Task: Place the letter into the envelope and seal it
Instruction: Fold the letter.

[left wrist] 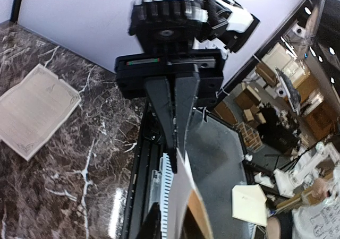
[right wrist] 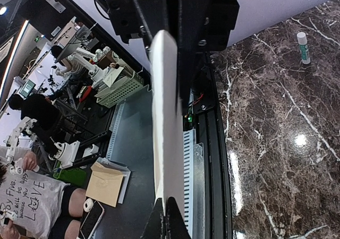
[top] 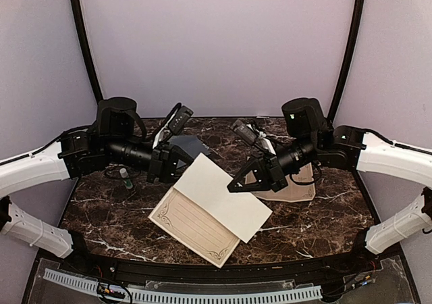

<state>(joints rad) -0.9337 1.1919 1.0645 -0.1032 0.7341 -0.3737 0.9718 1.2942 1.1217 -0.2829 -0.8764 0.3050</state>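
Observation:
The letter (top: 214,199) is a cream sheet folded over itself, its bordered lower part toward the front of the table. My left gripper (top: 185,163) is opening at its upper left edge. In the left wrist view my gripper (left wrist: 178,156) is slightly open at the letter (left wrist: 187,207), seen edge-on. My right gripper (top: 233,186) is shut on the plain top panel. In the right wrist view my gripper (right wrist: 175,90) holds the letter (right wrist: 164,127), also edge-on. The grey-blue envelope (top: 194,144) lies flat behind the left gripper, partly hidden by it.
A second cream bordered sheet (top: 295,188) lies under the right arm and also shows in the left wrist view (left wrist: 34,109). A glue stick (top: 124,176) stands at the left and shows in the right wrist view (right wrist: 303,47). A slotted rail (top: 202,294) runs along the front edge.

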